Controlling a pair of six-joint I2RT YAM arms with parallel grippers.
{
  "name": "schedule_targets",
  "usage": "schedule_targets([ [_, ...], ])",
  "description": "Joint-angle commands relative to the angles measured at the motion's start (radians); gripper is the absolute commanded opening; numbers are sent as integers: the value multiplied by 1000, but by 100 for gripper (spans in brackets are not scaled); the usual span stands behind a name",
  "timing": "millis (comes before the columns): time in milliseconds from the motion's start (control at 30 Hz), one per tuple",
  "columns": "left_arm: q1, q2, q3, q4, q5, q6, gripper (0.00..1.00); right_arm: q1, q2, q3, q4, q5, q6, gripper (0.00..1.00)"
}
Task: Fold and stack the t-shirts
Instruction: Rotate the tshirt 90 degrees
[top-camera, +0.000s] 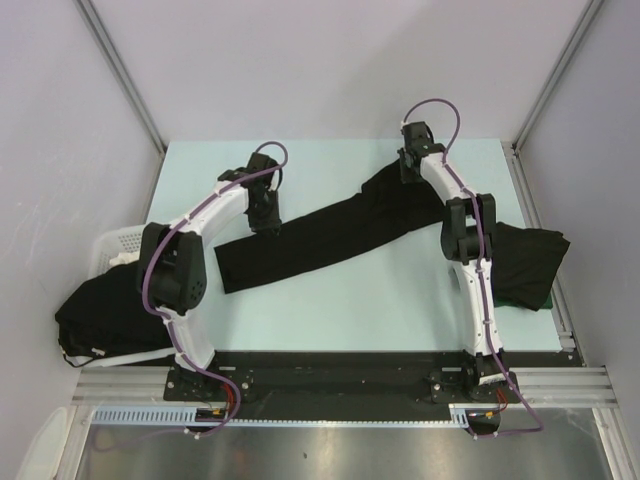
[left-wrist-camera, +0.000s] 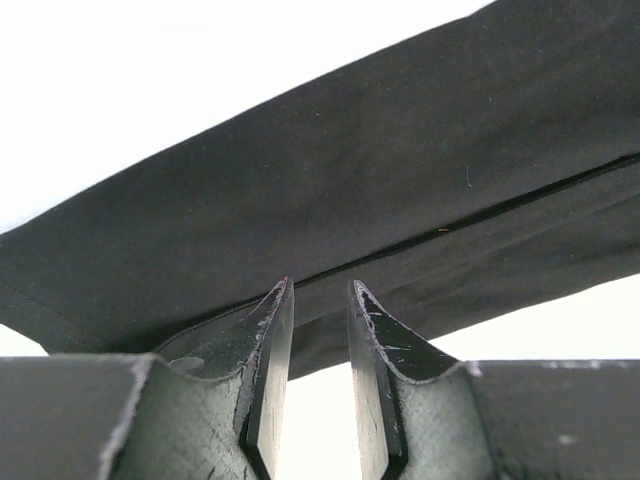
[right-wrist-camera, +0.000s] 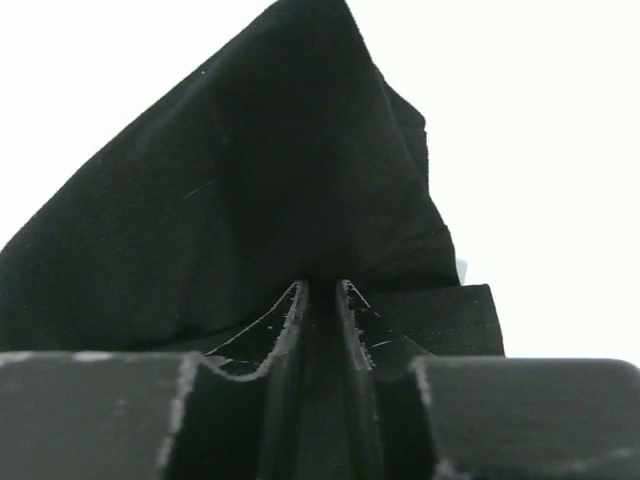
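One black t-shirt (top-camera: 320, 235), folded into a long strip, lies slantwise across the table's middle. My left gripper (top-camera: 266, 228) is at the strip's far edge near its left end. In the left wrist view this gripper (left-wrist-camera: 320, 284) is open, its tips over the cloth (left-wrist-camera: 330, 170) and bright table showing in the gap. My right gripper (top-camera: 408, 172) is down at the strip's far right end. The right wrist view shows its jaws (right-wrist-camera: 320, 286) a narrow way apart, with dark cloth (right-wrist-camera: 270, 170) lying in the gap and rising ahead of them.
A stack of folded black t-shirts (top-camera: 525, 262) sits at the table's right edge beside the right arm. More black shirts (top-camera: 100, 315) are heaped at the left by a white slotted basket (top-camera: 118, 243). Grey walls close in the far side.
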Motion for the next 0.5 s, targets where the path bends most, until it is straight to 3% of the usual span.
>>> schedule_targets([
  [0, -9, -45, 26, -10, -3, 20, 33, -23, -75, 42, 39, -8, -15, 25],
  [467, -24, -31, 21, -8, 8, 14, 34, -157, -129, -5, 33, -87, -17, 32],
])
